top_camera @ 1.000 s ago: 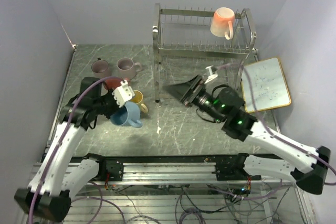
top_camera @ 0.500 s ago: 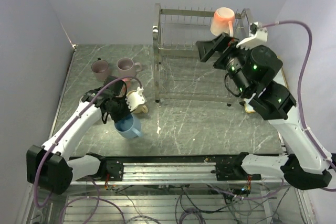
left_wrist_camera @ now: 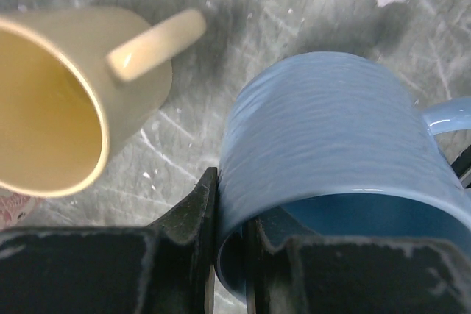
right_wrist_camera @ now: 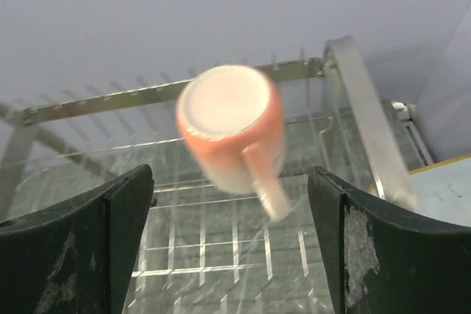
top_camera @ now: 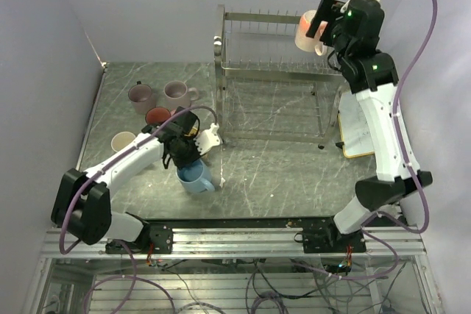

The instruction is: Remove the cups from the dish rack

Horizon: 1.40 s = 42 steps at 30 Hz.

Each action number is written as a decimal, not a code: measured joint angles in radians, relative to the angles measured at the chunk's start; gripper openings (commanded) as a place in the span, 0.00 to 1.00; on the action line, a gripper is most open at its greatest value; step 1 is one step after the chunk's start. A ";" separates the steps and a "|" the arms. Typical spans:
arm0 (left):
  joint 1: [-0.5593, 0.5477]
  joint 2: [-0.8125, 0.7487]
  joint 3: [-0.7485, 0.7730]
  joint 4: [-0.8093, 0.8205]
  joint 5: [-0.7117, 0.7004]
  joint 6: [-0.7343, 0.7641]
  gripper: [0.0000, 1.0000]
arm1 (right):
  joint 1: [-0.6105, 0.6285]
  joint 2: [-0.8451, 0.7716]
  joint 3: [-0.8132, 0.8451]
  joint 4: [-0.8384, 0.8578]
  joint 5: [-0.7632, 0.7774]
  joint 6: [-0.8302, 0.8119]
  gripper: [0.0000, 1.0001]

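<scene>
My left gripper (top_camera: 189, 154) is shut on the wall of the light blue mug (top_camera: 196, 179), low over the table in front of the rack. In the left wrist view one finger is inside the mug (left_wrist_camera: 331, 130) and one outside, gripper (left_wrist_camera: 229, 204). A pale yellow mug (left_wrist_camera: 51, 101) lies just left of it. My right gripper (top_camera: 321, 27) is open, high at the chrome dish rack (top_camera: 221, 42). A salmon mug (top_camera: 305, 29) stands upside down on the top tier. It shows blurred in the right wrist view (right_wrist_camera: 229, 119), just ahead of the open gripper (right_wrist_camera: 229, 176), untouched.
Two mauve mugs (top_camera: 140, 96) (top_camera: 176, 93), a red-pink mug (top_camera: 156, 116) and a pale mug (top_camera: 122, 141) stand on the table's left side. The whiteboard (top_camera: 352, 139) lies right of the rack, partly behind my right arm. Walls close in on both sides.
My right arm has swung up from the table's middle to the rack's top tier, facing the salmon mug. My left gripper has carried the blue mug rightward and nearer.
</scene>
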 measured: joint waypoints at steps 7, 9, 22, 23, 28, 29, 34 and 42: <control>-0.084 0.089 0.002 0.078 -0.031 -0.031 0.07 | -0.175 0.114 0.048 -0.041 -0.180 -0.013 0.70; -0.092 0.126 0.002 0.099 -0.045 -0.038 0.07 | -0.199 0.126 0.047 -0.043 -0.223 -0.013 0.69; -0.108 0.164 0.038 0.171 -0.090 -0.066 0.43 | -0.212 0.125 -0.077 -0.003 -0.391 -0.027 0.46; -0.109 0.161 0.039 0.173 -0.089 -0.067 0.52 | -0.212 0.125 -0.085 0.005 -0.398 -0.024 0.43; -0.109 0.121 0.065 0.170 -0.084 -0.068 0.71 | -0.208 0.121 -0.124 0.042 -0.428 -0.009 0.26; -0.109 0.109 0.072 0.166 -0.082 -0.068 0.72 | -0.208 0.121 -0.127 0.049 -0.430 -0.008 0.24; -0.109 0.043 0.127 0.128 -0.070 -0.059 0.72 | -0.211 0.117 -0.135 0.082 -0.438 -0.009 0.05; -0.109 -0.061 0.215 0.000 -0.047 -0.035 0.77 | -0.208 0.113 -0.135 0.088 -0.437 -0.009 0.00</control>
